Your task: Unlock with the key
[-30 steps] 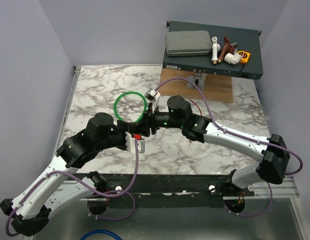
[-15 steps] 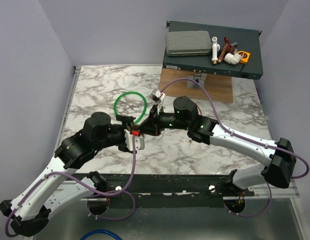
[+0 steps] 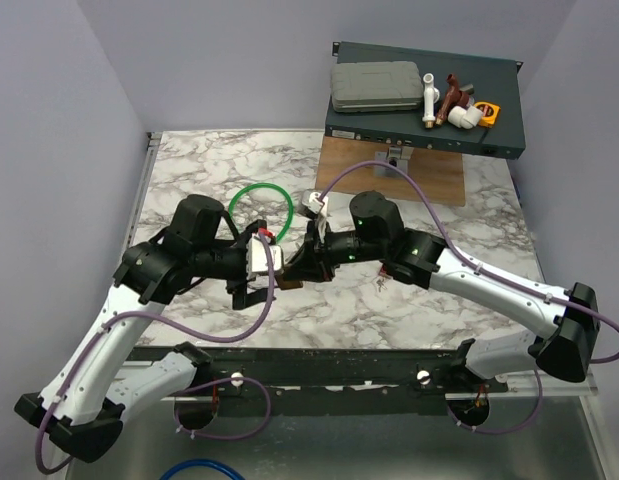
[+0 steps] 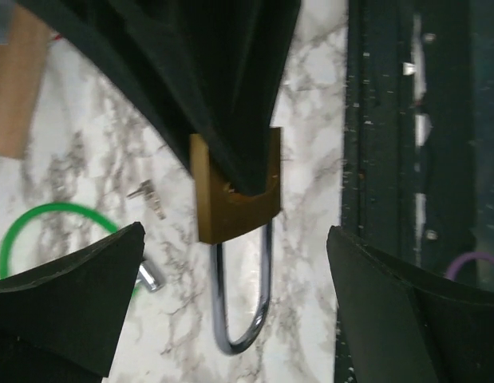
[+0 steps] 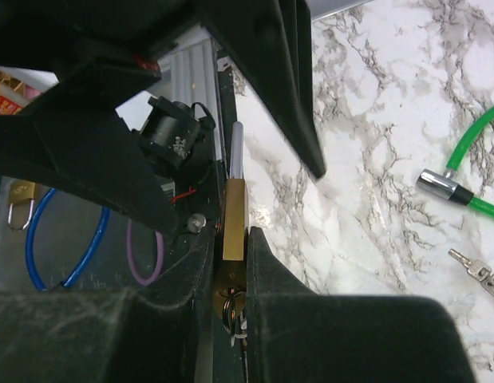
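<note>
The top external camera sits high above and behind the robot, facing forward and down, far enough back to take in the whole marble table [image 3: 189,170], the left arm [image 3: 104,340] and the right arm [image 3: 489,285]. The left wrist camera looks from close range between its own left fingers [image 4: 63,303] at the brass padlock [image 4: 235,211] and the marble beyond it. The right wrist camera, nearer still, sights along its right fingers [image 5: 342,335] at that padlock [image 5: 233,215] edge-on. Both wrist views share the padlock, the green cable loop [image 4: 55,207] [image 5: 482,207] and the small loose keys [image 4: 147,195] [image 5: 478,271]. The overhead view also shows the loop [image 3: 232,205].
</note>
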Robot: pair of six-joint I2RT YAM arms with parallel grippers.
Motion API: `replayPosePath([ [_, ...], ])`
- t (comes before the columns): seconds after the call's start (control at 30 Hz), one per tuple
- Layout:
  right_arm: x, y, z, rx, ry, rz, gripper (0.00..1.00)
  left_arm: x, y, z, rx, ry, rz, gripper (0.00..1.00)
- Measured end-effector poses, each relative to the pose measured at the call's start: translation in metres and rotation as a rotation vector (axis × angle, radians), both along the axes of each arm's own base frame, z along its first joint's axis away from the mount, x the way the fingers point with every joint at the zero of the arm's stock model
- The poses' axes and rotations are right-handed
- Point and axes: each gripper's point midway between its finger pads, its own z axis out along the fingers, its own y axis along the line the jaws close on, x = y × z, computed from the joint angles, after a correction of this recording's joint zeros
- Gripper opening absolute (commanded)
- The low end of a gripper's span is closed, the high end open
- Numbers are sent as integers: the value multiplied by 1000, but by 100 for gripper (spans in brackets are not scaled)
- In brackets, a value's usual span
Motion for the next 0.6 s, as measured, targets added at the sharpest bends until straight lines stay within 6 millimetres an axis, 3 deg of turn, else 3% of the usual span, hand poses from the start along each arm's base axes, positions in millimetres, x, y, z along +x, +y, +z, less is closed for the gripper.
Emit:
replayPosePath([
  [0.1, -2, 1, 12, 17, -23, 26, 1, -19, -7, -11, 7, 123, -95, 89],
  [0.23, -4, 3, 22, 37, -45, 44, 1, -39, -11, -22, 14, 268, -176, 75],
  [0.6, -13, 8, 26, 54, -61, 102, 1, -39, -20, -9, -66, 308, -159, 26],
])
